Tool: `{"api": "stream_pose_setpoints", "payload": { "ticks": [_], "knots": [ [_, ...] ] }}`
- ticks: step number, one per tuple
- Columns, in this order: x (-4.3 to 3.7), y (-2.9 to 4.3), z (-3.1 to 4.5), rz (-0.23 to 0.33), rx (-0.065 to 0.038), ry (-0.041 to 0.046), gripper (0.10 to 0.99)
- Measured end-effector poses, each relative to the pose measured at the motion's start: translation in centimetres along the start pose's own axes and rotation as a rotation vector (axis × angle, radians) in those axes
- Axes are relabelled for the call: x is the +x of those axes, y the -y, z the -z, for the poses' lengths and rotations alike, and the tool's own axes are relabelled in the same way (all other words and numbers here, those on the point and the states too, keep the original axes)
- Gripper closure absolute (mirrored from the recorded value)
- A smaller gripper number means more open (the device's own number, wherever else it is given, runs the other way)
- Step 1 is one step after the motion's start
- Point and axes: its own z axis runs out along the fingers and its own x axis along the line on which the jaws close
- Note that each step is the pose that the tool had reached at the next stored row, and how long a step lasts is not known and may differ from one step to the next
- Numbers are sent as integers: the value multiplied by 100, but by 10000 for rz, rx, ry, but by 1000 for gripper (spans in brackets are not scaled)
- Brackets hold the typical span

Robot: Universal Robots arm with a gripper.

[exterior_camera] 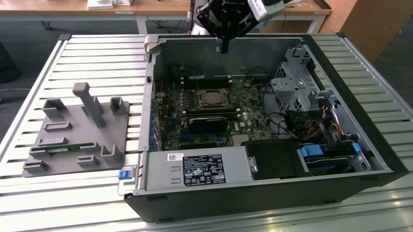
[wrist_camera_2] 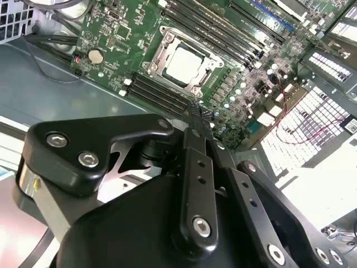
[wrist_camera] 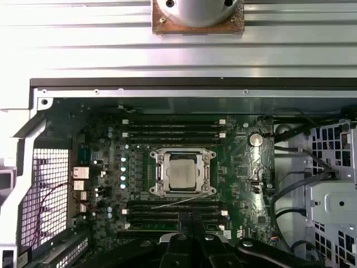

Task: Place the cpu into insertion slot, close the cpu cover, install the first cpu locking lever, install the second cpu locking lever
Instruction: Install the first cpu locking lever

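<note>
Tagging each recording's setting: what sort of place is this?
Probably a robotics lab or workshop: an opened desktop computer case lies on a slatted aluminium table, a grey parts fixture sits beside it on the exterior view's left, and wooden desks stand behind.

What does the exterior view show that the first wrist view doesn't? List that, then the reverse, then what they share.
Exterior view: the grey fixture block at the exterior view's left of the computer case, and the labelled power supply.
First wrist view: a coin cell on the motherboard and a thin wire lever slanting beside the cpu cover.
Both: the cpu seated under the cpu cover, which looks closed, and the gripper above the motherboard.
</note>
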Motion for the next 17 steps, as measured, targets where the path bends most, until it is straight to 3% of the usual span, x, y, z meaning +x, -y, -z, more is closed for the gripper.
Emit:
{"api": "stream_pose_setpoints", "payload": {
  "ticks": [12, 17],
  "knots": [
    [0, 0, 0, 0, 1, 0, 980],
    [60, 2, -3, 0, 0, 0, 980]
  ]
}}
